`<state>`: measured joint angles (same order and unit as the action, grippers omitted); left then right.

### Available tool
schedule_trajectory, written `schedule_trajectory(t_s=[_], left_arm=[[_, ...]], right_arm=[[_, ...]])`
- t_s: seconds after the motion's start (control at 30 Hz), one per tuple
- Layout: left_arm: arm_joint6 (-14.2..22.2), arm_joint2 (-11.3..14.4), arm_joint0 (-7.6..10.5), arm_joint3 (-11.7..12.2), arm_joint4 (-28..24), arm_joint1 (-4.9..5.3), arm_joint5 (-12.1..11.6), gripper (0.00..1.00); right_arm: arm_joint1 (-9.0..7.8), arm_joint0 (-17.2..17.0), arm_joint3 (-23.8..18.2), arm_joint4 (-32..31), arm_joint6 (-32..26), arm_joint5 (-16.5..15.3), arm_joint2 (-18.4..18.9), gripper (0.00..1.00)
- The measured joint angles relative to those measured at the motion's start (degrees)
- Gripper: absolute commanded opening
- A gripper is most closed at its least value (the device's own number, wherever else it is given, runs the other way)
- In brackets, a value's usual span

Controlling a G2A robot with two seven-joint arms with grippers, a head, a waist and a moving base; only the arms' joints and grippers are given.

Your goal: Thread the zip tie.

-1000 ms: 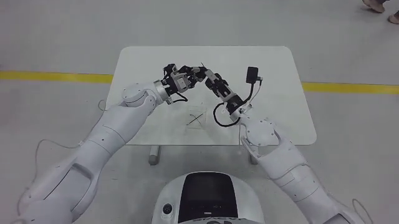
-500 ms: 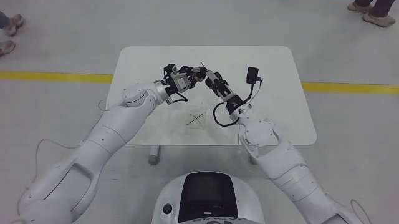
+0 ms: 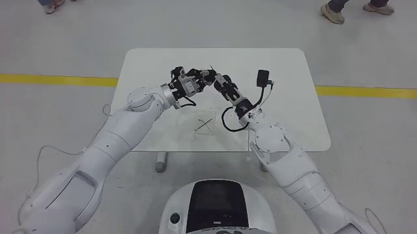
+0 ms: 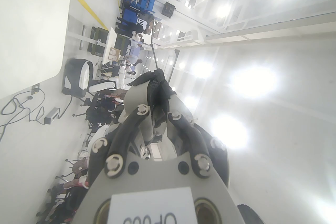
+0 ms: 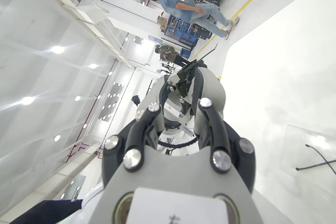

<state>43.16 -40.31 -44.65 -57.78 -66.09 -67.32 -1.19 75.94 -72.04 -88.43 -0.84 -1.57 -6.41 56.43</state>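
**Left claw pinched shut, right claw closing on one skinny zip tie, up off the bench**

The left claw (image 4: 157, 78) is squeezed tight on the black zip tie (image 4: 154, 57), with the thin tail poking out past its tips. The right claw (image 5: 193, 68) is still closing on what looks like the same tie, with another bit of strap sticking out. They meet tip to tip above the bench (image 3: 287, 117), toward 12 o'clock from its middle. Some spare ties (image 5: 315, 165) lie crossed in a clear tray (image 3: 206, 122) at 6 o'clock from the claws. My guess is the tie weighs nothing and it's bendy, slick plastic, so it'll flop and twist. I'd hold it close to the tail tip and right by the head, so the end stays aimed at the slot.
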Motion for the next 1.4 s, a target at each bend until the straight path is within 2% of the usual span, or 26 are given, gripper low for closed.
schedule_trajectory(t_s=[0.17,0.27,0.7,0.8,0.83,1.13,1.23,1.4], left_arm=[[0.0,0.0,0.0,0.0,0.0,0.0,0.0,0.0],[0.0,0.0,0.0,0.0,0.0,0.0,0.0,0.0],[0.0,0.0,0.0,0.0,0.0,0.0,0.0,0.0],[0.0,0.0,0.0,0.0,0.0,0.0,0.0,0.83],[0.0,0.0,0.0,0.0,0.0,0.0,0.0,1.0],[0.0,0.0,0.0,0.0,0.0,0.0,0.0,1.0],[0.0,0.0,0.0,0.0,0.0,0.0,0.0,1.0],[0.0,0.0,0.0,0.0,0.0,0.0,0.0,1.0]], right_arm=[[0.33,0.1,0.3,-0.2,0.0,0.1,0.1,0.13],[0.51,0.1,0.4,-0.4,0.0,0.2,0.2,0.0],[1.13,-0.3,0.3,-1.6,0.1,0.5,0.8,0.0],[1.23,-0.6,0.1,-1.7,0.1,0.6,1.1,0.0],[1.25,-0.7,0.1,-1.8,0.0,0.6,1.2,0.0],[1.38,-1.8,-0.5,-0.6,-1.1,1.0,2.8,0.0],[1.31,-2.2,-0.5,1.6,-2.8,0.0,3.8,0.0],[1.31,-2.3,-0.5,1.7,-2.8,-0.1,3.9,0.0]])
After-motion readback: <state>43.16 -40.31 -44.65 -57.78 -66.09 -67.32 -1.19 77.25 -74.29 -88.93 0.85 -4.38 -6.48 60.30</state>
